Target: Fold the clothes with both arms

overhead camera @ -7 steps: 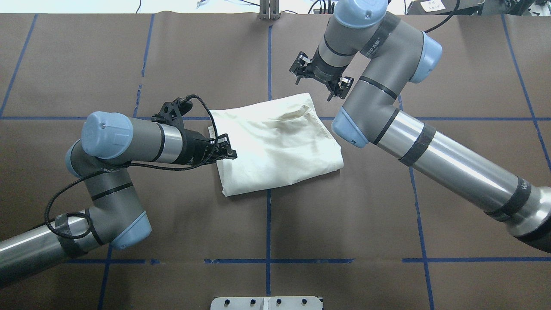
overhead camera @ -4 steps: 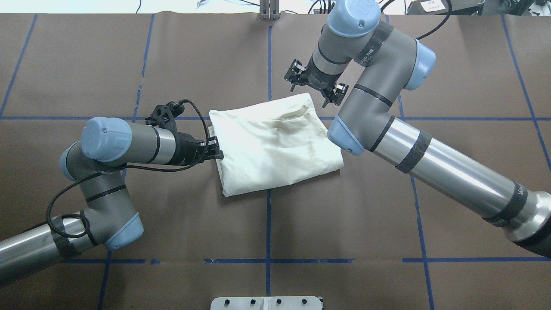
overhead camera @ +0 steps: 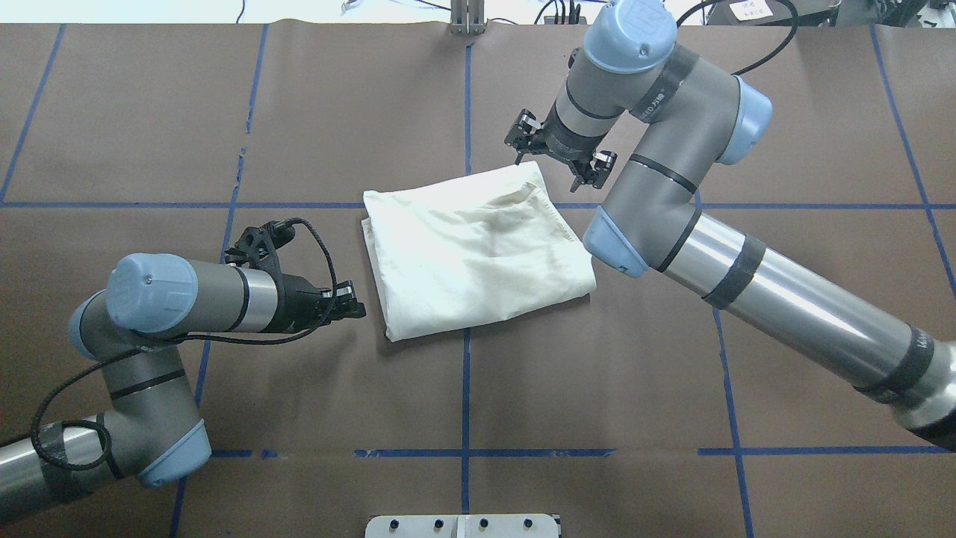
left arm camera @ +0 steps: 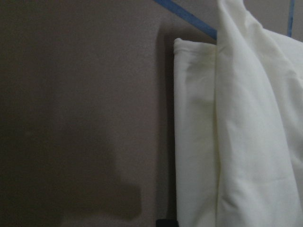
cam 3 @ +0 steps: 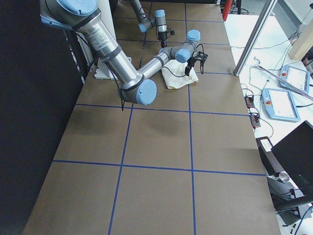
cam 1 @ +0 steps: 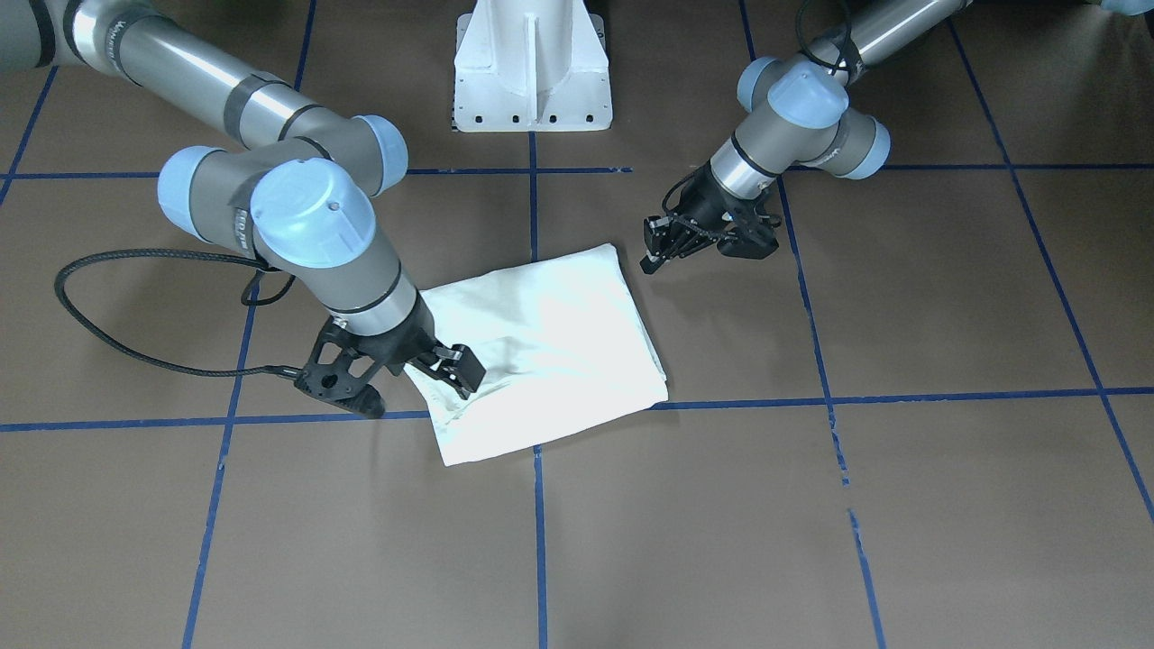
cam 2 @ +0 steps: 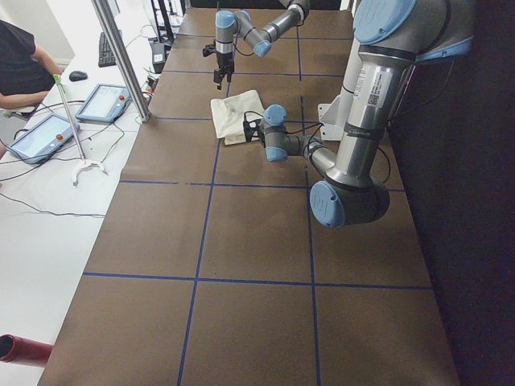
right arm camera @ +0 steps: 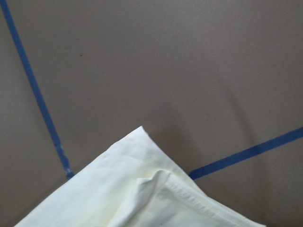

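Note:
The cream-white shirt (overhead camera: 478,250) lies folded into a rough rectangle at the table's middle, plain side up, print hidden. It also shows in the front view (cam 1: 541,351). My left gripper (overhead camera: 349,305) is closed and empty, low over the table a short way left of the shirt's left edge; its wrist view shows that folded edge (left arm camera: 227,142). My right gripper (overhead camera: 558,155) is open and empty, hovering over the shirt's far right corner; its wrist view shows that corner and hem (right arm camera: 142,189). In the front view the left gripper (cam 1: 660,245) is on the right and the right gripper (cam 1: 424,365) on the left.
The brown table (overhead camera: 224,112) is marked with blue tape lines. The white pedestal base (cam 1: 532,72) stands behind the shirt on the robot's side. A metal plate (overhead camera: 463,525) sits at the near edge. A post (cam 2: 121,56) and tablets are beside the far edge.
My left gripper has pulled back from the shirt's left edge, leftward and nearer the robot, and is apart from the cloth. My right gripper shifted slightly over the far corner. The shirt stayed put.

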Motion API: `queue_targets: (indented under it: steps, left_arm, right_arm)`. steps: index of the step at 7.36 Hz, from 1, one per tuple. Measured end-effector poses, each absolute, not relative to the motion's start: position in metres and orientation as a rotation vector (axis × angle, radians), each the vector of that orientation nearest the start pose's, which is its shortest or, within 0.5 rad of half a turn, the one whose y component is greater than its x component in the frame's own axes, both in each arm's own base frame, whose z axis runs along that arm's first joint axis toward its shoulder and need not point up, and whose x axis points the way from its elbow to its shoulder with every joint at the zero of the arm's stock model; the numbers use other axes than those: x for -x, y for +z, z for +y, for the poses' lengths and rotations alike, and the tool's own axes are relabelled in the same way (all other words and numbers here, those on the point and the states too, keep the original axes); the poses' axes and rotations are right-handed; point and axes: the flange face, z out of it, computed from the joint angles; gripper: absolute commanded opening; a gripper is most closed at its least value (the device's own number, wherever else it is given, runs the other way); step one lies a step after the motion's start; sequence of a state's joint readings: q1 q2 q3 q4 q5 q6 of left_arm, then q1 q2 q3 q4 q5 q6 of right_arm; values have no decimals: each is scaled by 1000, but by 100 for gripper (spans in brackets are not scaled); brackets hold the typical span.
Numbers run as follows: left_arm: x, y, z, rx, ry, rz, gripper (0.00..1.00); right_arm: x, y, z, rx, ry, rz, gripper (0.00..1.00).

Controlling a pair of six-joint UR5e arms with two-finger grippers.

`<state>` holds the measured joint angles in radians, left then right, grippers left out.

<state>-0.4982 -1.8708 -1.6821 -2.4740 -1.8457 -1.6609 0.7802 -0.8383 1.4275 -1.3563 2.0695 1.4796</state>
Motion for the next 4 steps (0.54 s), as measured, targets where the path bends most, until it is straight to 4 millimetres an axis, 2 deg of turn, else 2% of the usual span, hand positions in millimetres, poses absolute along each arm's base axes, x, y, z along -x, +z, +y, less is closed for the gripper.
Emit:
queue_targets:
  steps: [1,2,3,4]
  left_arm:
    - [-462,323,-386,-57,-314,1316,0]
    - [-434,312,-405,-115,-291,1276,0]
    - [-399,309,-427,-182,-246,1222,0]
    - [-358,320,-444,-242,-190,1162,0]
  right_arm:
    - [447,269,-583,80,429,-909,100]
    - [420,292,-587,53,406,-896,100]
    - [384,316,-595,19,372,-881,100]
    - [343,341,-603,-11,333,-866,100]
